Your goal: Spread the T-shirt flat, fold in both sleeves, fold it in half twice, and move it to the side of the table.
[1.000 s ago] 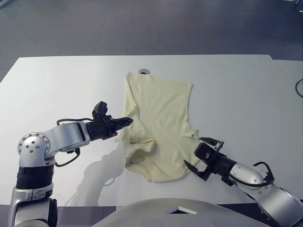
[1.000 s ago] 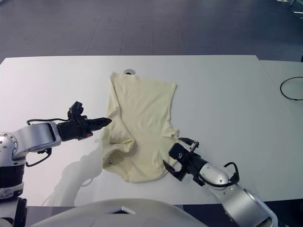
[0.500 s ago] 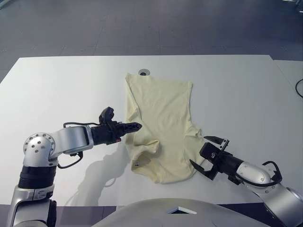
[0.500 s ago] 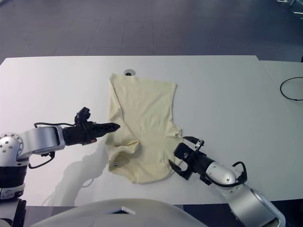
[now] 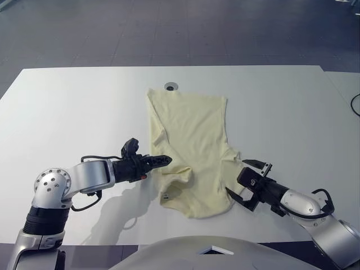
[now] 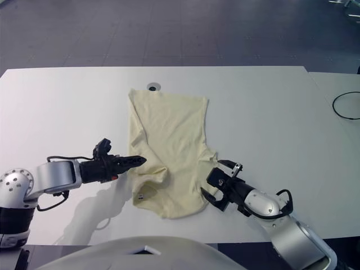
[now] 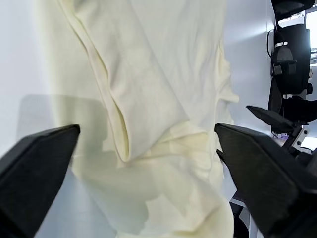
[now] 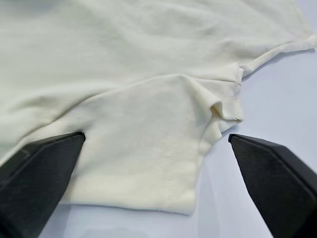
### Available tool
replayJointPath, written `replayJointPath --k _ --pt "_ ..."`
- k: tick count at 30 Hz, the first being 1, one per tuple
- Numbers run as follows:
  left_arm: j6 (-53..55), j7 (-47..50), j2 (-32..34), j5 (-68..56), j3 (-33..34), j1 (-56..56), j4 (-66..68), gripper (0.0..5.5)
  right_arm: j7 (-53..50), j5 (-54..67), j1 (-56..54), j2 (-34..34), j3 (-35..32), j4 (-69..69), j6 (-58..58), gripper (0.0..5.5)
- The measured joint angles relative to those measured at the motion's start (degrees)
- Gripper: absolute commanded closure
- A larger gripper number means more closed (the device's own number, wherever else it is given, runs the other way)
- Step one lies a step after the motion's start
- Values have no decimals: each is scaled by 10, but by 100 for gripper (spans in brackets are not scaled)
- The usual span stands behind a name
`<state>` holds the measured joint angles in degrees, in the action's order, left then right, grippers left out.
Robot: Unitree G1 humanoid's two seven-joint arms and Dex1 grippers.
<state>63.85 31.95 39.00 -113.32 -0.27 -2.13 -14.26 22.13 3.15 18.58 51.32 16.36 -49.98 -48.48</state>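
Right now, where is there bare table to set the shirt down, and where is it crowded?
Wide bare table lies left of the T-shirt, beyond the left gripper, and as much on its right, beyond the right gripper. The near end of the shirt is crowded: both open grippers flank it.

- White bench point(image 5: 67, 101), flat matte top.
- Pale yellow T-shirt point(image 5: 194, 140) lies on it around the middle, long axis running near to far, rumpled at the near end.
- Small round grey disc point(image 5: 170, 86) just beside the shirt's far-left corner.
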Motion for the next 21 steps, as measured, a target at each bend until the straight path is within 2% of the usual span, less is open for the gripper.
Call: replayJointPath --k 8,14,21 --pt "1 -21 15 0 -17 0 -3 249 1 -12 0 -10 0 2 0 10" --pt "20 -57 67 1 -19 -36 7 156 -2 -18 8 -16 0 -1 -1 10" --pt "29 -111 72 1 -29 -80 14 45 -10 -25 17 -31 3 -7 -8 10"
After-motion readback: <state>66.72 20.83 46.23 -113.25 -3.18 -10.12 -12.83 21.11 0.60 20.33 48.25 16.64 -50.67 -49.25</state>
